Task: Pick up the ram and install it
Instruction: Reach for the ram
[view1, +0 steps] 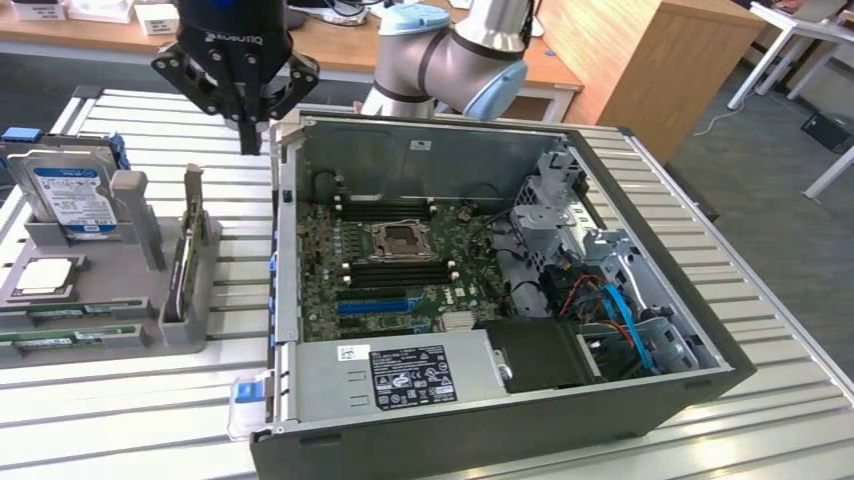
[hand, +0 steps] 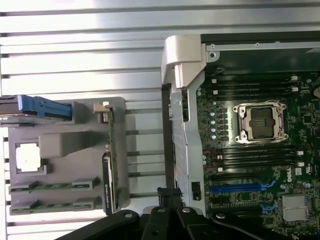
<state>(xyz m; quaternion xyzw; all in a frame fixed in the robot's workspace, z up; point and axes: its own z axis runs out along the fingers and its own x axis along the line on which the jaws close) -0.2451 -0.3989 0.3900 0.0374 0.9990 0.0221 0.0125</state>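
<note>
Note that the black robot fingers (view1: 250, 135) are pressed together and carry nothing. They hang above the slatted aluminium counter (view1: 134, 420), between the grey plastic parts holder (view1: 134, 210) and the open dark-grey computer case (view1: 534, 410).

The ram (view1: 67, 338), a narrow green circuit-board stick with a white sticker, stands on its long edge in the holder slot farthest from the silver, blue-labelled hard drive (view1: 67, 195). The slot likely locates it for a repeatable grasp.

The case lies on its side, exposing the black memory slots (view1: 400, 270) from above.

Behind the counter are a wooden desk (view1: 627, 60) and a grey floor (view1: 761, 150).
</note>
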